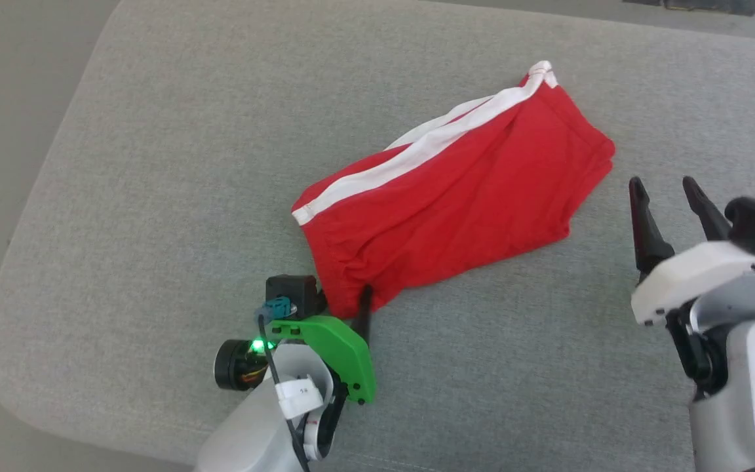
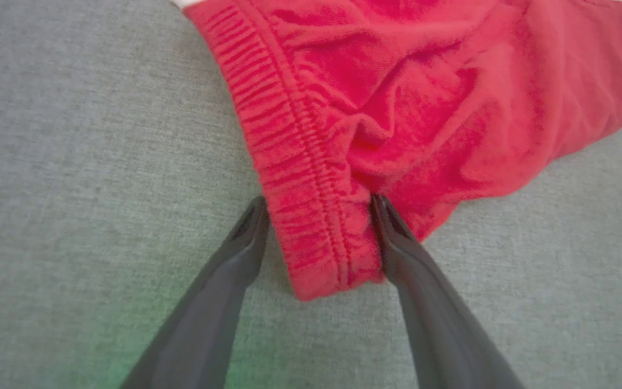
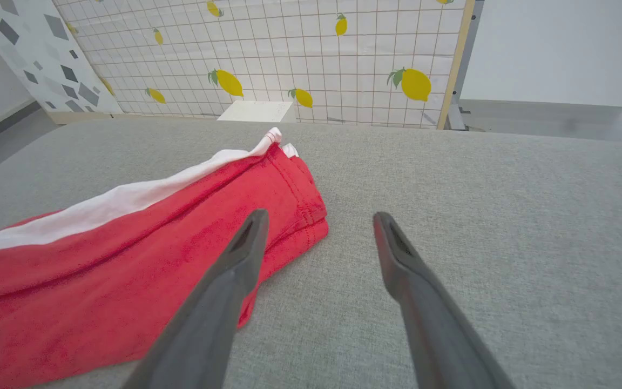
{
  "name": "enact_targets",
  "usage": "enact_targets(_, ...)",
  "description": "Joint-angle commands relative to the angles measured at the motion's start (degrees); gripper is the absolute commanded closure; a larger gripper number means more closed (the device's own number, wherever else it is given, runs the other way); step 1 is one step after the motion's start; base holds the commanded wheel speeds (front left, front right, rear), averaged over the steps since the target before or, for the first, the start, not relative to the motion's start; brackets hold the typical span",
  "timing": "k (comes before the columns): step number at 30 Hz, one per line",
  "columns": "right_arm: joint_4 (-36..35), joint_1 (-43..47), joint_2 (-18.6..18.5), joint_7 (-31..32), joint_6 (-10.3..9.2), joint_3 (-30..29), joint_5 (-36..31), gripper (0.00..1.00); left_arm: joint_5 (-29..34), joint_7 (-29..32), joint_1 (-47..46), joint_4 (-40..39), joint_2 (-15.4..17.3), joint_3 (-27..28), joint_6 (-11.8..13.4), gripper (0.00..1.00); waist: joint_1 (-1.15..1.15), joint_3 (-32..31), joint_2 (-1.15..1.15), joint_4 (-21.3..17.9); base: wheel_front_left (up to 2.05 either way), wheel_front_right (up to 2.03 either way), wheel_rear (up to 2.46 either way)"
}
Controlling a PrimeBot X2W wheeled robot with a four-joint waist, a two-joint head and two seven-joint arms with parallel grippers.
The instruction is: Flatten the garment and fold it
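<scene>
In the head view, the garment (image 1: 456,196) lay slantwise in the middle of the grey fabric-covered bench (image 1: 154,164). It was doubled over lengthwise, with its white side trim (image 1: 417,151) along the far edge and soft creases near the waistband end. The left claw (image 1: 345,298) sat at the near-left corner of the cloth, one dark finger showing against the red. The right claw (image 1: 662,187) hovered spread and empty just beside the garment's right end, apart from it.

In the left wrist view, the left claw (image 2: 319,202) was spread, its two fingers flanking the gathered elastic waistband (image 2: 295,162). The waistband's corner lay between them and the right fingertip was against the cloth. It was not yet pinched. The red fabric (image 2: 424,108) bunched in folds beyond the tips.

In the right wrist view, the right claw (image 3: 320,215) stood spread above bare bench (image 3: 478,189). The hem corner of the garment (image 3: 127,270) lay under and just left of its left finger. A lemon-patterned tiled wall (image 3: 289,54) rose behind.

The step in hand looked like taking hold for flattening. Next, the left claw would probably need to press together on the waistband corner. The right claw would need to shift left and down onto the hem end, so that the two could draw the cloth taut.
</scene>
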Motion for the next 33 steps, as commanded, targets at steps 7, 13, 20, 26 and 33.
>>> enact_targets(7, 10.0, -9.4, 0.2, 4.0, -0.08, -1.9, -1.8, 0.00, -0.2, -0.6, -1.4, 1.2, -1.0, -1.8, -2.4, 1.00, 0.00, 2.0, 0.00, 2.5, 0.00, 0.00, 0.00)
enact_targets(13, 20.4, -18.0, 0.3, 10.4, -0.08, -7.0, -6.6, 0.00, 1.1, -1.8, -3.0, -0.1, -1.4, -3.3, -3.1, 1.00, 0.00, 3.8, 0.00, 4.6, 0.00, 0.00, 0.00)
enact_targets(20, 28.5, -24.8, 0.3, 19.8, -0.08, -10.6, -12.9, 0.13, 1.8, -2.3, -3.9, -1.3, -1.8, -4.5, -3.3, 1.00, 0.00, 5.0, 0.00, 5.8, 0.00, 0.00, 0.00)
enact_targets(26, 29.8, -25.3, 0.3, 24.2, -0.08, -9.2, -16.0, 1.00, 1.7, -2.5, -3.6, -1.3, -1.7, -4.7, -3.2, 1.00, 0.00, 4.6, 0.00, 5.3, 0.00, 0.00, 0.00)
enact_targets(33, 25.4, -21.1, 0.3, 16.6, -0.08, -8.4, -11.6, 1.00, 1.7, -2.8, -2.7, -1.4, -0.4, -5.1, -3.4, 1.00, 0.00, 1.7, 0.00, 3.6, 0.00, 0.00, 0.00)
